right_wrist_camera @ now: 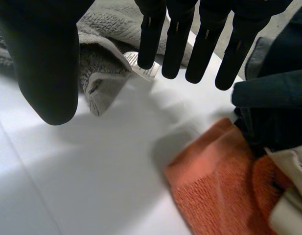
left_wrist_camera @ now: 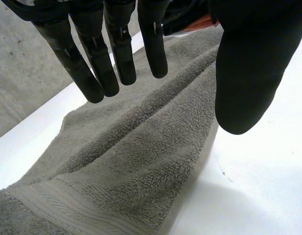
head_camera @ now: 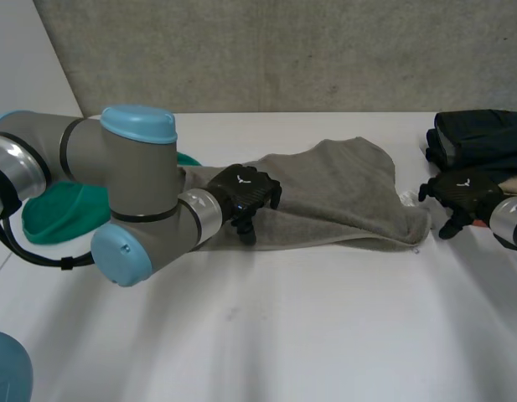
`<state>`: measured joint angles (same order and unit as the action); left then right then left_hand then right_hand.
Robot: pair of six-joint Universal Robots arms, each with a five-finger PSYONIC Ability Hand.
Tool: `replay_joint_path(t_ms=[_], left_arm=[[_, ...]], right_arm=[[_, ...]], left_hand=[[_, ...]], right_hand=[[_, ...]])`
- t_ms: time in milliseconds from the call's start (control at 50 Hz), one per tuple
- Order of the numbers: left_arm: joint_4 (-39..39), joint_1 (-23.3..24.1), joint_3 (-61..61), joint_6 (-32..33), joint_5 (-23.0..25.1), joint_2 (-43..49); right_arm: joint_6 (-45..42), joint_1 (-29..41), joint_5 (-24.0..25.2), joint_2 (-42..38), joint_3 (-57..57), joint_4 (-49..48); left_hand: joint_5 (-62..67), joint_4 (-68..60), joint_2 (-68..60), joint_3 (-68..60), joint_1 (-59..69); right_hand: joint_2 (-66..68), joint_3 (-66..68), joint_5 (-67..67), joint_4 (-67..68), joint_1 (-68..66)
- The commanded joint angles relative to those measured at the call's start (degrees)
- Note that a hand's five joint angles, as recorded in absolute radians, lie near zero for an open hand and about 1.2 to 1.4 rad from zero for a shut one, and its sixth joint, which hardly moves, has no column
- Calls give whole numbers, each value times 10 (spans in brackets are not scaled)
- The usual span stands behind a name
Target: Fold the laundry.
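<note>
You have grey towel (head_camera: 342, 197) doubled over at frame centre on white table (head_camera: 283, 335). Your left hand (head_camera: 244, 194) over its left end, fingers (left_wrist_camera: 119, 54) straight, spread, gripping nothing. Right hand (head_camera: 461, 197) just right of towel's label (right_wrist_camera: 143, 69), fingers straight, empty. Dark blue garment (head_camera: 480, 138) and orange cloth (right_wrist_camera: 214, 181) beside it.

1 grey terry towel (head_camera: 342, 188), centre of the head view frame; 1 small white sewn label (right_wrist_camera: 143, 68) on its corner
1 dark navy fabric bundle (head_camera: 480, 134), upper right of the frame
1 orange terry cloth (right_wrist_camera: 214, 171) and 1 cream cloth (right_wrist_camera: 290, 196), both next to the navy bundle
1 teal green item (head_camera: 61, 209), left of the frame, partly behind an arm, can't tell what kind
2 grey arms with light-blue caps, 2 black hands: left hand (head_camera: 245, 191), right hand (head_camera: 463, 194)
1 white table (head_camera: 283, 335)
</note>
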<state>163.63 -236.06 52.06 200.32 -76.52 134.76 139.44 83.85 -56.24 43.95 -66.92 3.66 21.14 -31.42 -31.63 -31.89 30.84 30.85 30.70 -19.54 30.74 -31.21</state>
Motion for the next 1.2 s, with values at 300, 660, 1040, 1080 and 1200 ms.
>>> replay_joint_path(t_ms=[300, 660, 1040, 1080, 1200], left_arm=[[19, -6, -2, -24, 1, 12], [19, 23, -85, -126, -36, 80], [13, 29, -80, -194, -64, 81], [14, 17, -67, -200, -67, 57], [41, -42, 30, -169, -49, -106]], right_arm=[[106, 63, 3, 50, -43, -50], [159, 223, -125, 364, -1, 154], [232, 269, -246, 419, 105, 221], [230, 258, -245, 409, 96, 222], [175, 209, -243, 352, 29, 217]], left_hand=[[21, -18, -16, -14, 24], [-103, 106, 108, 111, -100], [489, -486, -484, -481, 492], [489, -486, -484, -481, 492], [489, -486, -484, -481, 492]], right_hand=[[491, 493, -505, 493, -488], [491, 493, -505, 493, -488], [491, 493, -505, 493, -488], [491, 493, -505, 493, -488], [491, 493, -505, 493, -488]])
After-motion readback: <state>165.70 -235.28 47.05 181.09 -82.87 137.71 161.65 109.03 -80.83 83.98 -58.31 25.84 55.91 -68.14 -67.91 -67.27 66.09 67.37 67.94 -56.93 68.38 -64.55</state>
